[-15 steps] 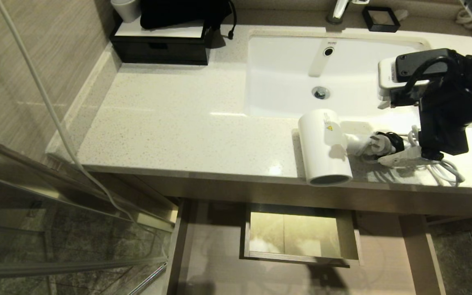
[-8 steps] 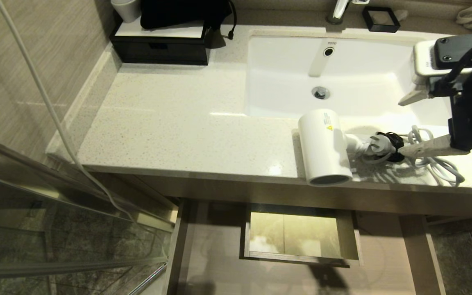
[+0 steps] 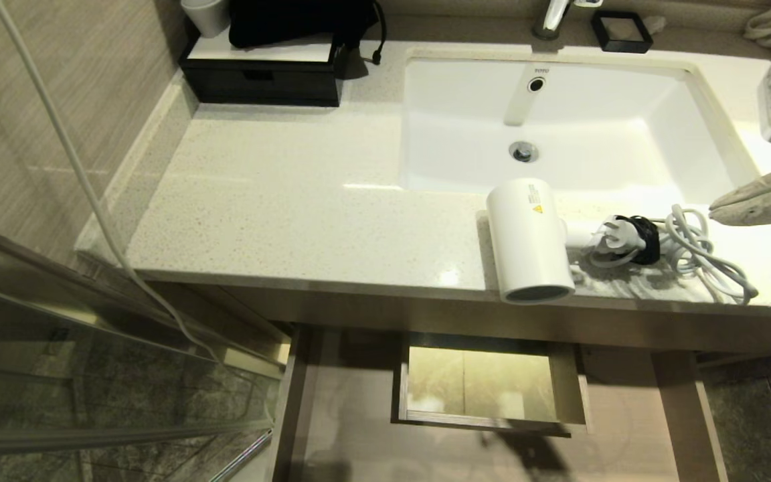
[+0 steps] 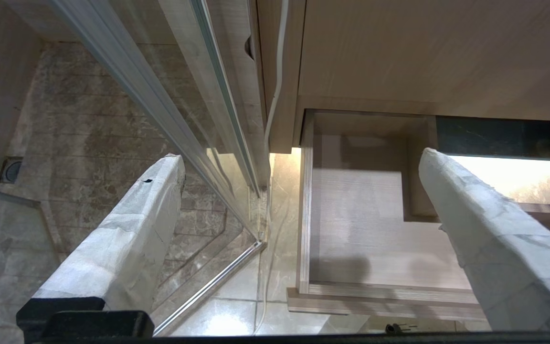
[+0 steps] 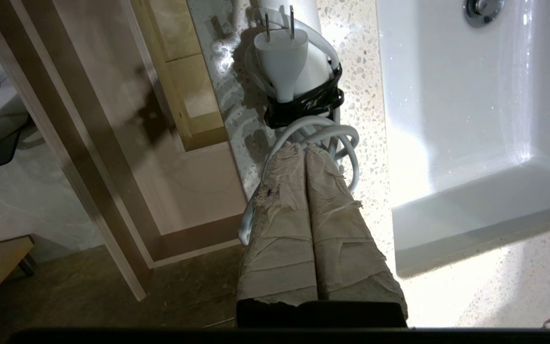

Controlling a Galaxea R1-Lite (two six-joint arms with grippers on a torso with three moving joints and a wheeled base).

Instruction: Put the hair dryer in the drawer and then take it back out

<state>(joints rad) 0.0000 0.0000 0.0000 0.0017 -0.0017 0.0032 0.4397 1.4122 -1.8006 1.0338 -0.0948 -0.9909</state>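
You see the wide wood-grain drawer [image 3: 492, 381] open at six o'clock. The small white round-barrelled hair dryer [image 3: 529, 237] lies on the speckled countertop [image 3: 278, 201]. At three o'clock, the right gripper [image 3: 717, 209] hangs closed, empty; the left gripper [image 4: 299, 167] gapes.

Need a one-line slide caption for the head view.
Small white round-barrelled hair dryer lies on the speckled countertop beside the white sink, above the open wood-grain drawer; right claw shut, empty.
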